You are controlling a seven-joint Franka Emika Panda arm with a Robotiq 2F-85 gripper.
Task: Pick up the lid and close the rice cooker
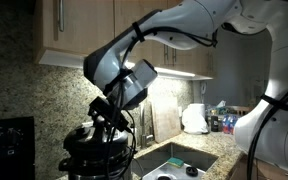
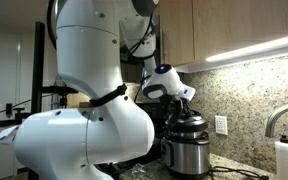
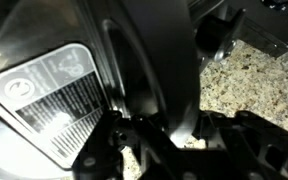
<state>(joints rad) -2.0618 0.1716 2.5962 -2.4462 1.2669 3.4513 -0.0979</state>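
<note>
The white robot arm (image 1: 184, 28) is reaching down over the squat black-and-steel rice cooker (image 2: 187, 150), probably to seat the cover squarely. The round black domed lid (image 2: 187, 122) is sitting on the cooker's rim. The gripper (image 1: 107, 124) is hanging at the lid's twelve o'clock with its jaws clenched. Whether it is pinching the knob I cannot tell. A speckled granite counter (image 3: 236, 92) is carrying the cooker. A steel sink (image 1: 174, 160) is lying at the cooker's three o'clock, below wooden cabinets (image 1: 84, 25).
</note>
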